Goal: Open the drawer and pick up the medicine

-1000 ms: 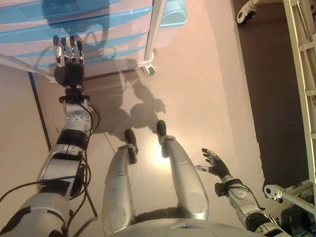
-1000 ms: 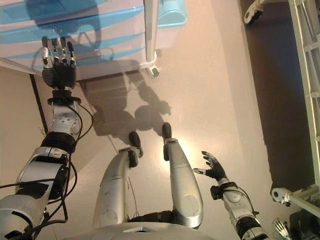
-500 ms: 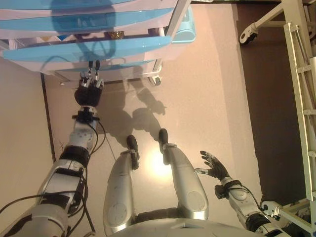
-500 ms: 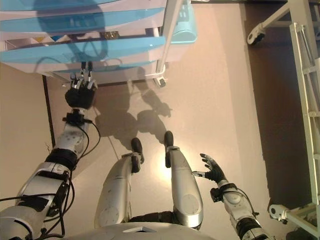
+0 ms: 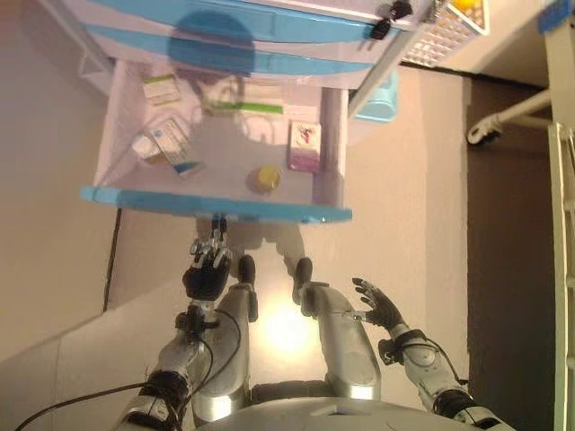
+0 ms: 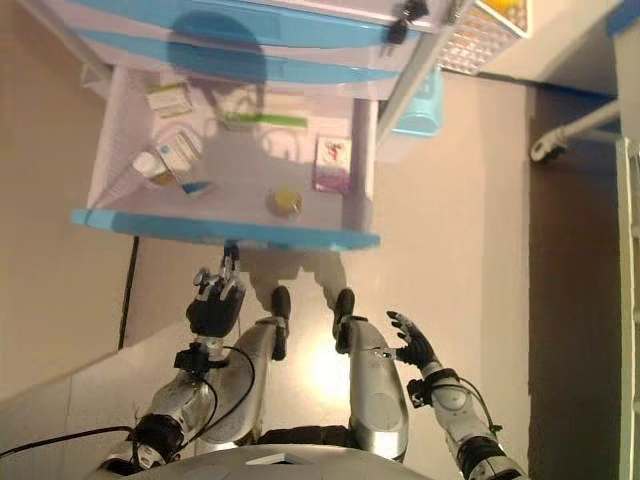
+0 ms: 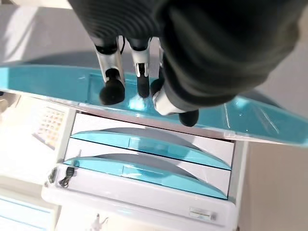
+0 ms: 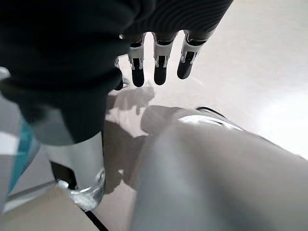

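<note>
The white cabinet's third drawer (image 5: 216, 205) with a blue front stands pulled far out. In it lie a purple-and-white medicine box (image 5: 305, 145), a small yellow round container (image 5: 265, 178), a bottle beside a blue-edged box (image 5: 166, 144), a green-and-white box (image 5: 160, 88) and a long green-striped box (image 5: 243, 106). My left hand (image 5: 207, 274) is just below the drawer front, its fingers partly curled, with the fingertips (image 7: 110, 91) at the blue front's edge. It holds the drawer's front edge. My right hand (image 5: 377, 310) hangs open and empty beside my right leg.
Closed blue drawers (image 5: 269, 22) sit above the open one, with keys (image 5: 386, 18) hanging at the cabinet's right. A light blue bin (image 5: 382, 94) stands right of the cabinet, a wire basket (image 5: 449, 27) above it. A white wheeled frame (image 5: 561, 224) is at the far right.
The drawer has come out from nearly shut to wide open, showing its contents. My left hand drew back towards my body with it. The camera view shifted. My right hand moved a little.
</note>
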Robot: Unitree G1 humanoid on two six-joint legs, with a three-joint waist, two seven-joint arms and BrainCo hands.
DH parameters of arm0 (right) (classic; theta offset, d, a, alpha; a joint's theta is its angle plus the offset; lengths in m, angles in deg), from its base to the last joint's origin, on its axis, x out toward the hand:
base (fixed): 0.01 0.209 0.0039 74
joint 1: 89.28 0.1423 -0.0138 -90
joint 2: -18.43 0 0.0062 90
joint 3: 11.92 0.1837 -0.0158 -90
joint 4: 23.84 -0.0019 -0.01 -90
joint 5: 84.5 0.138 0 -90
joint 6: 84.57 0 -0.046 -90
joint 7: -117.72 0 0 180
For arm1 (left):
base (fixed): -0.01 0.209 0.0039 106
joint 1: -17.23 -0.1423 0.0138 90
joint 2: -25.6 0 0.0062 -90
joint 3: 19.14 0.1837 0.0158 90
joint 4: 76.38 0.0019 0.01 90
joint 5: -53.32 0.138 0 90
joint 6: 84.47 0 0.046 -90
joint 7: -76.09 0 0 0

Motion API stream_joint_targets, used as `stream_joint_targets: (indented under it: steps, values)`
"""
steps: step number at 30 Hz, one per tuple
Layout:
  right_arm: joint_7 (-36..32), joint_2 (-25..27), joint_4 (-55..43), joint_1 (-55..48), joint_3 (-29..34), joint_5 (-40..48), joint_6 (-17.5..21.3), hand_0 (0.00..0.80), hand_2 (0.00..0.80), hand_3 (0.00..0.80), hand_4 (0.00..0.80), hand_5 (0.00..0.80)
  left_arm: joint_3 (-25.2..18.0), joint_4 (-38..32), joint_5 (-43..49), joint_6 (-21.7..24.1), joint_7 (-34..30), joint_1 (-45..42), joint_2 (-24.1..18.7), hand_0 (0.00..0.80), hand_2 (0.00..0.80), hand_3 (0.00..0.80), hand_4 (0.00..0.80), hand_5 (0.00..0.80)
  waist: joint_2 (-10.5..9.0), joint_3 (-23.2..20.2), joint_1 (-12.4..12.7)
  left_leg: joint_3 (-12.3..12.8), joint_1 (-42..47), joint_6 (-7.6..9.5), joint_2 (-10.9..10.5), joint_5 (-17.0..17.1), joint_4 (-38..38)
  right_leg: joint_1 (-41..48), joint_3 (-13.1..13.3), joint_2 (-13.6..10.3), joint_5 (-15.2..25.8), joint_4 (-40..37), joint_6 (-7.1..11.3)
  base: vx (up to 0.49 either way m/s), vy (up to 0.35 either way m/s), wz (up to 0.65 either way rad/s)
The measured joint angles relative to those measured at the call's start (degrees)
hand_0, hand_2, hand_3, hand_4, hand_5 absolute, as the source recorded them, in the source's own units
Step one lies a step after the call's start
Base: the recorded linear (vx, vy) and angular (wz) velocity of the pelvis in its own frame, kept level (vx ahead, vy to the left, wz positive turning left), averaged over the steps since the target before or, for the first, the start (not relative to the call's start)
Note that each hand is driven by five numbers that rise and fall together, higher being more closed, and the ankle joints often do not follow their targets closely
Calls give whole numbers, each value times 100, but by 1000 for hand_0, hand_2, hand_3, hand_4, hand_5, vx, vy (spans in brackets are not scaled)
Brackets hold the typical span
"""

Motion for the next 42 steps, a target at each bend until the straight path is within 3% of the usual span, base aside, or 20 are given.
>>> stream_joint_targets:
  steps: [6,10,15,16,17,20,23,25,28,30,32,35,39,42]
  values:
    - [-219,109,-60,-86,274,-116,-117,0,0,0,0,0,-1074,1064,637,-1137,-833,-616,70,800,800,800,800,800,97,25,254,-178,414,-264,95,107,-311,355,-260,49,-184,-22,-190,8,-58,16]
    - [-282,409,167,-235,640,-114,-106,0,0,0,0,0,-1889,1460,789,-1796,-669,-1170,349,800,800,800,800,800,556,11,498,-170,499,-328,203,151,-379,525,-538,31,-331,-18,-268,50,-20,34]
    - [-292,581,538,-238,939,-115,-83,0,0,0,0,0,-2089,1911,1420,-1944,-353,-1583,360,800,800,800,800,800,852,-179,638,-234,770,-335,171,283,-631,729,-642,-17,-428,-40,-255,86,27,14]
    - [-258,579,646,-239,938,-117,-82,0,0,0,0,0,-2091,1936,1588,-1884,-242,-1572,357,596,596,596,596,596,865,-285,638,-259,785,-337,159,284,-651,749,-680,-35,-464,-34,-249,104,32,17]
    - [-210,577,786,-239,939,-117,-78,0,0,0,0,0,-2087,1985,1787,-1773,-120,-1538,355,0,0,0,0,0,862,-430,639,-269,808,-344,153,296,-680,767,-696,-40,-482,-30,-248,114,33,15]
    - [29,572,1113,-295,1004,-114,-15,0,0,0,0,0,-2057,2082,2335,-1109,371,-1465,356,0,0,0,0,0,822,-892,616,-270,1021,-345,135,288,-792,978,-743,-55,-549,-102,-219,134,41,9]
    - [476,573,1138,-365,1276,-109,132,0,0,0,0,0,-1837,2138,2985,177,1246,-1331,298,0,0,0,0,0,775,-1250,534,-272,1227,-337,99,281,-938,1172,-748,-35,-585,-212,-177,134,41,1]
    - [900,574,917,-440,1397,-103,293,0,0,0,0,0,-1811,2261,3557,1249,2155,-1251,284,0,0,0,0,0,694,-1446,433,-278,1265,-334,92,276,-969,1210,-745,-28,-587,-245,-171,93,44,-2]
    - [1407,576,222,-566,1536,-118,544,0,0,0,0,0,-1710,2601,5459,2539,3711,-1205,111,0,0,0,0,0,567,-1691,290,-274,1346,-339,104,270,-1036,1266,-679,26,-576,-317,-165,35,66,-6]
    - [1556,717,-921,-755,1517,-186,515,0,0,0,0,0,-990,2679,7230,3062,4896,-1203,-119,0,0,0,0,0,538,-1744,154,-245,1378,-330,101,265,-1061,1261,-622,33,-561,-330,-158,8,123,-11]
    - [1480,1033,-2158,-716,1490,-286,561,0,0,0,0,0,-468,2664,8318,3183,5638,-1250,-197,0,0,0,0,0,616,-1816,35,-148,1400,-292,104,284,-1138,1222,-509,49,-494,-374,-131,1,103,-25]
    - [1375,1271,-3041,-557,1501,-633,712,0,0,0,0,0,-336,2615,9113,3111,6266,-1203,-164,0,0,0,0,0,722,-2024,-73,-119,1402,-248,104,310,-1254,1239,-465,80,-404,-537,-91,6,49,-9]
    - [1260,1774,-3739,-208,1038,-1624,879,0,0,0,0,0,-1,2595,9734,2690,6454,-1192,-114,0,0,0,0,0,835,-2177,-55,-76,1440,-217,96,351,-1376,1264,-403,116,-336,-669,-75,-20,12,-4]
    - [982,2118,-3962,201,530,-1937,896,0,0,0,0,0,75,2670,9807,2545,6401,-1242,-58,0,0,0,0,0,877,-2222,-18,-197,1525,-214,90,379,-1457,1449,-539,115,-304,-850,-60,-30,-10,19]
